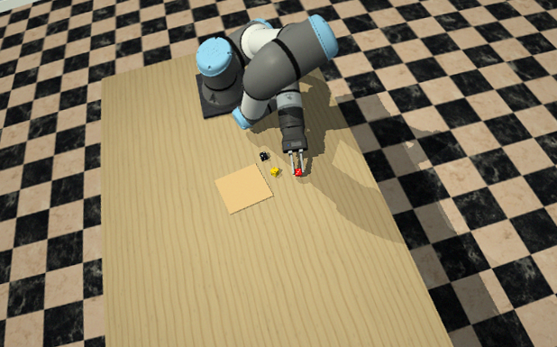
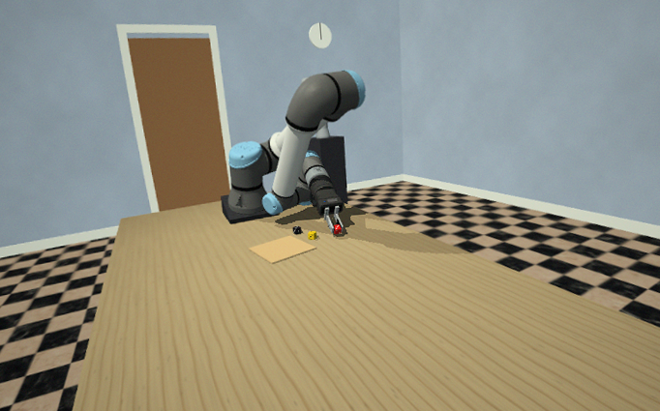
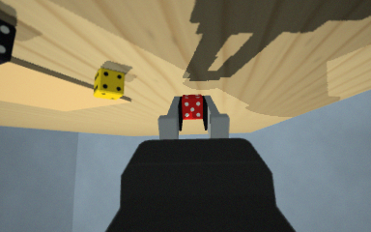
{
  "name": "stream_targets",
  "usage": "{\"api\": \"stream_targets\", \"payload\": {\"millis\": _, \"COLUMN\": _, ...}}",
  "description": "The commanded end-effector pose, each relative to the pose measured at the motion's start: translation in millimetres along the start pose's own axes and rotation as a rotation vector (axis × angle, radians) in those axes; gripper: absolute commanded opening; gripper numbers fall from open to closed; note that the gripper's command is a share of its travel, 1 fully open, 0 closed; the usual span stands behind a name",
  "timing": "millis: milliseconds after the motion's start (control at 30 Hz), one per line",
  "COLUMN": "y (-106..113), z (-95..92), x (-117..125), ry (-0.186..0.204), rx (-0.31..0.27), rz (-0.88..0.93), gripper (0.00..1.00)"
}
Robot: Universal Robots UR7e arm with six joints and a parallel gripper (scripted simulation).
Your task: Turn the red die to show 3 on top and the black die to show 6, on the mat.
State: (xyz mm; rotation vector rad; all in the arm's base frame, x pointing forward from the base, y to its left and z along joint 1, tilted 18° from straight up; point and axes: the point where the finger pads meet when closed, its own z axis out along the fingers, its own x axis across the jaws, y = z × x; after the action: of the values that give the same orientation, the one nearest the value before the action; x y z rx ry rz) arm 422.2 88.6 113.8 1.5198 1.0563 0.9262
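While off the mat [image 1: 243, 188], red die [image 3: 192, 107] between fingers

The mat [image 1: 243, 188] lies on the table [image 1: 216, 299], in front of the arm's base plate [image 1: 205, 113]. In the top view, one die [image 1: 275, 171] sits just right of the mat's far right corner. A second die [image 1: 263, 155] lies behind it, nearer the base plate. A third die [image 1: 298, 171] is further right of the mat, between the gripper's [image 1: 298, 168] fingers.
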Motion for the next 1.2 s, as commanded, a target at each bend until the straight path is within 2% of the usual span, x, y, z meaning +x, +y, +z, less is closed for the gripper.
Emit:
{"api": "stream_targets", "payload": {"millis": 0, "y": -0.9, "z": 2.4, "x": 0.2, "ry": -0.001, "rx": -0.004, "rz": 0.002, "gripper": 0.4}}
{"api": "stream_targets", "payload": {"millis": 1167, "y": -8.0, "z": 6.2, "x": 0.2, "ry": -0.001, "rx": -0.004, "rz": 0.002, "gripper": 0.4}}
